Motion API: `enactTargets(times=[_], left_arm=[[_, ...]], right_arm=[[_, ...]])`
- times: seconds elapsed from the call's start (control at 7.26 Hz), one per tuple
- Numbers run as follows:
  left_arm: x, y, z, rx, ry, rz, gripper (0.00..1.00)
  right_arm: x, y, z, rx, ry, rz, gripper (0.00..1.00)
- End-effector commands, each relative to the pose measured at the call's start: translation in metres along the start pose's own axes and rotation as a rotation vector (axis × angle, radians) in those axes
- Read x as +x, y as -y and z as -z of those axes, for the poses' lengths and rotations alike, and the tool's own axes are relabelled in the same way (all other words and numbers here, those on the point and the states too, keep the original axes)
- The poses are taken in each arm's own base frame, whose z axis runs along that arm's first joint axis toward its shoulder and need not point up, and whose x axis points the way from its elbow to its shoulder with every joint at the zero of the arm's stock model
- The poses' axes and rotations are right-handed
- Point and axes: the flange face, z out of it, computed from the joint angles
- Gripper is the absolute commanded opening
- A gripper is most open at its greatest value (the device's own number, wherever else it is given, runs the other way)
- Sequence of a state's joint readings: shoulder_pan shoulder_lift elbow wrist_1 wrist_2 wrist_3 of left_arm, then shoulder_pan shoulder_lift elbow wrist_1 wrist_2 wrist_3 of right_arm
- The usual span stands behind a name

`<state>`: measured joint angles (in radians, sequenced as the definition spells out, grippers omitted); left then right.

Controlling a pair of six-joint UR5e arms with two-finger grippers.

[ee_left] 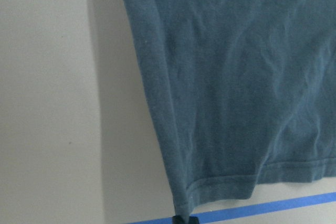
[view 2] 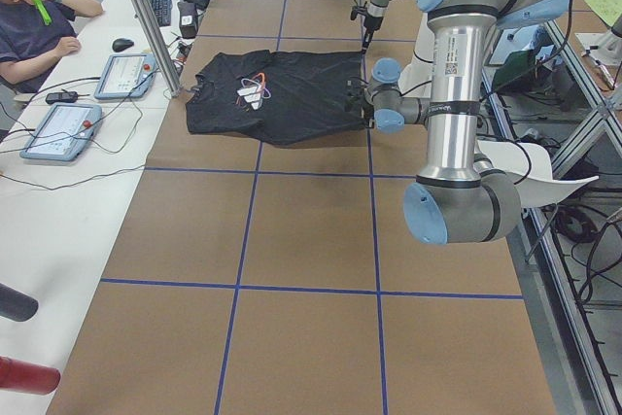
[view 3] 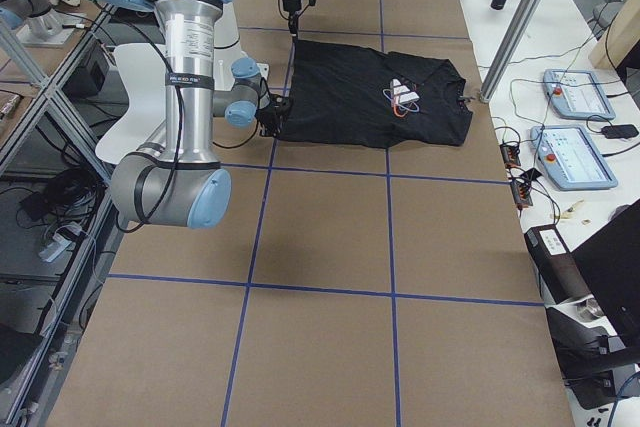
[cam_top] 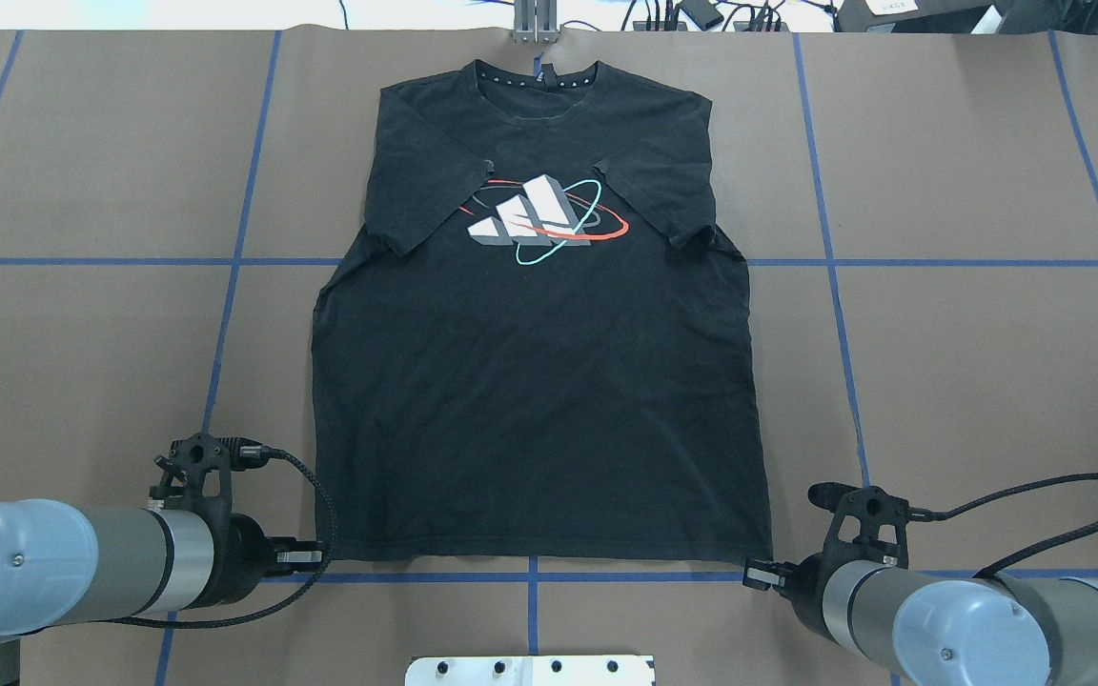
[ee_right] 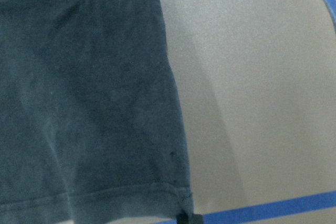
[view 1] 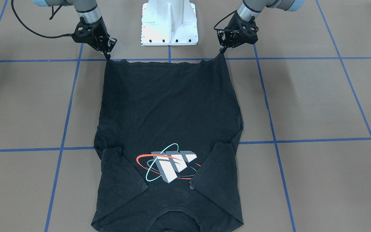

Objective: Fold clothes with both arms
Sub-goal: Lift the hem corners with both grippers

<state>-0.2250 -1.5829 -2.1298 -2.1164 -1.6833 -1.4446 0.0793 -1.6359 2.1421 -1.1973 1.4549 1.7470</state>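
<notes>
The T-shirt point(cam_top: 530, 400) is soft, matt knit cloth. The worktop point(cam_top: 968, 381) beside the left gripper point(cam_top: 320, 554) is matt, smooth brown paper.

Big flat table point(cam_top: 968, 381) wrapped in brown paper, criss-crossed with blue tape lines point(cam_top: 82, 261) into a grid of squares. Spread out front-up in the middle: a black short-sleeved T-shirt point(cam_top: 539, 410), both sleeves point(cam_top: 420, 200) folded in over the chest, red-and-teal orbit logo point(cam_top: 544, 221) showing between them. Hem point(cam_top: 539, 551) right along a blue line on the robot's side, collar point(cam_top: 535, 81) up by the far edge. Just past the hem, apart from the fabric, a white bolted metal base plate point(view 1: 172, 33).
</notes>
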Motion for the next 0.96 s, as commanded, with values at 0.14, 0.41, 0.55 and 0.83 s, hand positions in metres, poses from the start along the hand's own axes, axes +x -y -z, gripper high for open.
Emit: enactTargets(times=[0.14,0.41,0.55,0.83], left_arm=[[0.003,-0.019,0.038,-0.094,-0.042,-0.018,0.00],[0.002,-0.059,0.061,-0.212,-0.062,-0.047,0.00],[0.006,-0.075,0.069,-0.261,-0.074,-0.063,0.00],[0.012,-0.085,0.098,-0.335,-0.112,-0.037,0.00]], right_arm=[[0.010,0.001,0.061,-0.159,0.029,-0.003,0.00],[0.012,-0.020,0.113,-0.290,0.068,0.031,0.00],[0.013,-0.034,0.135,-0.334,0.085,0.059,0.00],[0.025,-0.033,0.181,-0.381,0.089,0.073,0.00]])
